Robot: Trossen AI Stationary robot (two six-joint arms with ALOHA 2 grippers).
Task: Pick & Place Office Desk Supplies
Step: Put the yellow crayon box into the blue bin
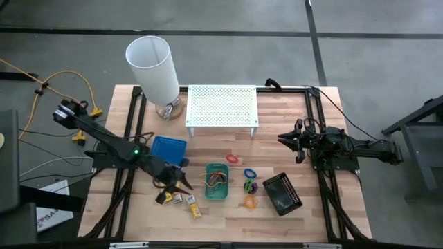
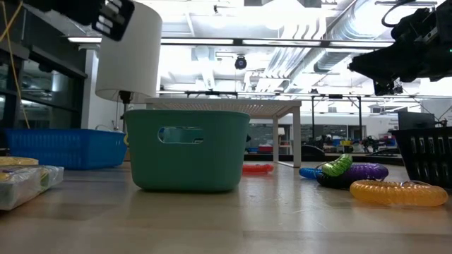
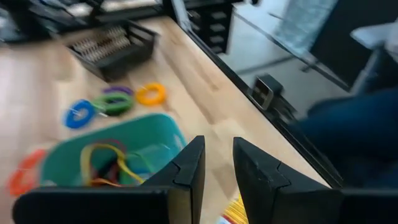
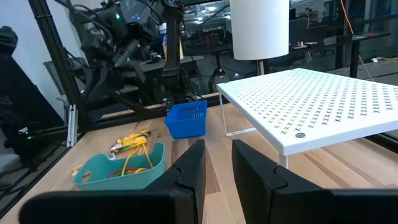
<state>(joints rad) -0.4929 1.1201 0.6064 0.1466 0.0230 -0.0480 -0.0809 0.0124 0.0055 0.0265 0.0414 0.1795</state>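
High view: wooden bench [image 1: 228, 221]; green tray [image 1: 217, 181] at centre near edge, holding yellow and red bands; blue tray [image 1: 168, 148] to its left; black tray [image 1: 282, 194] to its right; coloured rings [image 1: 250, 185] between green and black trays; yellow-and-white blocks [image 1: 185, 202] near left. Left tool [image 1: 181, 182] just left of the green tray, above the blocks; right tool [image 1: 286, 138] waits far right. Low view: green tray central, orange ring [image 2: 399, 192] at right, bright workshop behind. Left wrist view: fingers [image 3: 186, 171] narrowly parted, pinching nothing. Right wrist view: fingers [image 4: 189, 168] narrowly parted, empty; white shelf [image 4: 323, 102] and lamp [image 4: 259, 28] beyond. Step judged: between picks; next, lowering onto a block.
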